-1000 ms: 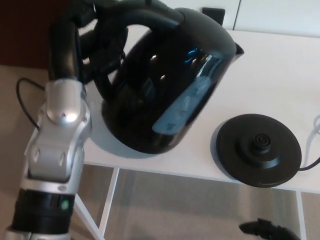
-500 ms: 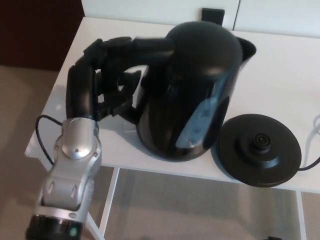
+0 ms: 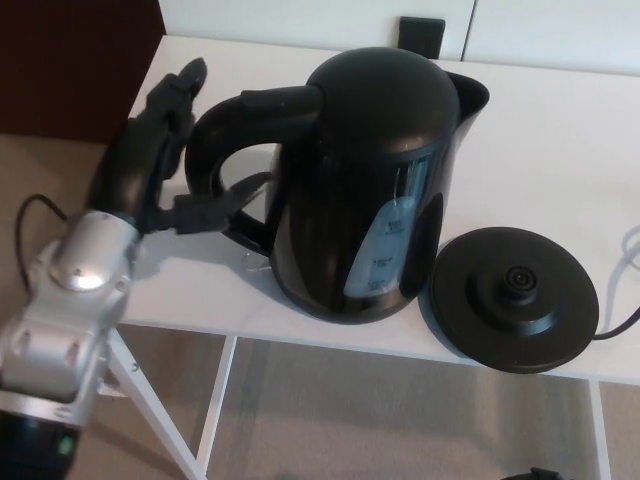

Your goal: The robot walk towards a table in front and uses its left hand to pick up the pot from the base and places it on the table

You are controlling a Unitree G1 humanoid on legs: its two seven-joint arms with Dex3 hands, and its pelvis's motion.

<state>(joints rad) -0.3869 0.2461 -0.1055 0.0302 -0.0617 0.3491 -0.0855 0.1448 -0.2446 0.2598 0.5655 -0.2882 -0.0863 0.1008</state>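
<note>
pot (image 3: pixel 370 190) upright on table (image 3: pixel 540 120), just left of base (image 3: pixel 515 297). left hand (image 3: pixel 150 160) beside the handle, fingers spread, holding nothing. right hand (image 3: pixel 530 473) only a sliver at bottom edge, state can't tell.

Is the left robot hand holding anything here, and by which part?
Nothing is held: the left robot hand is open beside the handle of the pot, which stands on the table.

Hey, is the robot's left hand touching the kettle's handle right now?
Cannot tell. In the head view the left hand is open, fingers clear of the kettle's handle, but its thumb overlaps the handle's lower end.
</note>
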